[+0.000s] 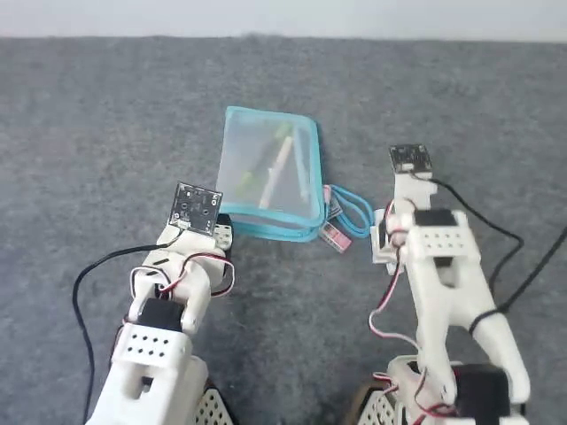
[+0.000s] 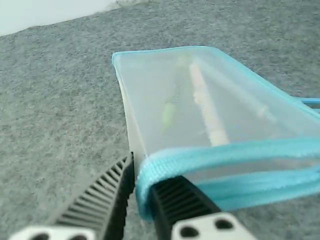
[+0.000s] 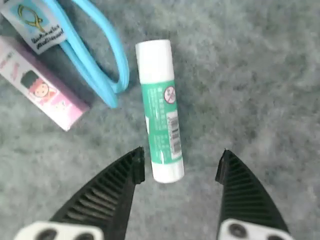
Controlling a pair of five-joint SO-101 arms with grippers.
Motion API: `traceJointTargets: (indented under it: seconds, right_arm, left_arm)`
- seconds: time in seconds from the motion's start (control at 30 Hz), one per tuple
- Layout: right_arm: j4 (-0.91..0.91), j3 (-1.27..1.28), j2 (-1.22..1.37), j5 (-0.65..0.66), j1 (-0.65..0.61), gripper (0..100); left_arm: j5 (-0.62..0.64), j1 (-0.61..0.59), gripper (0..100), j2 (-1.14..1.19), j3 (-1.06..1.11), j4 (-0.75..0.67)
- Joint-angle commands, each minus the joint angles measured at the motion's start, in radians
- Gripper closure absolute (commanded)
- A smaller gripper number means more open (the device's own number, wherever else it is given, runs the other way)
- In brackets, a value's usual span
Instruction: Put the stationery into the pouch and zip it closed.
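Left gripper (image 2: 142,187) pinches the pouch (image 2: 200,100) at its blue edge, right gripper (image 3: 181,165) spread wide over the glue stick (image 3: 161,120) near a pink box (image 3: 42,92).

Grey counter (image 1: 106,115), covered in a fuzzy, felt-like mat with a mottled nap, takes up nearly all of the high view and is the ground under everything in both wrist views. A pale, plain wall (image 1: 283,16) sits as a narrow band along the counter's far edge. The line where they meet is straight and roughly level.
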Motion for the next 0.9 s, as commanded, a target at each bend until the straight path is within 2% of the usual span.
traceJointTargets:
  seconds: [0.0,0.27,0.47,0.77,0.87]
  right_arm:
    - [-0.028,0.006,-0.067,0.011,0.005,76.8]
    - [-0.068,-0.002,0.033,0.020,-0.045,77.2]
    - [-0.094,-0.057,0.176,0.021,-0.044,92.2]
    - [-0.099,-0.075,0.226,0.026,-0.044,92.7]
    - [-0.099,-0.075,0.226,0.026,-0.042,96.5]
  left_arm:
    - [0.005,-0.011,99,-0.009,-0.015,-0.029]
    - [0.005,-0.003,99,-0.009,-0.004,-0.028]
    - [0.005,-0.011,99,-0.009,-0.002,-0.026]
    - [0.005,-0.011,99,-0.009,-0.002,-0.026]
    - [0.005,-0.011,99,-0.009,-0.002,-0.026]
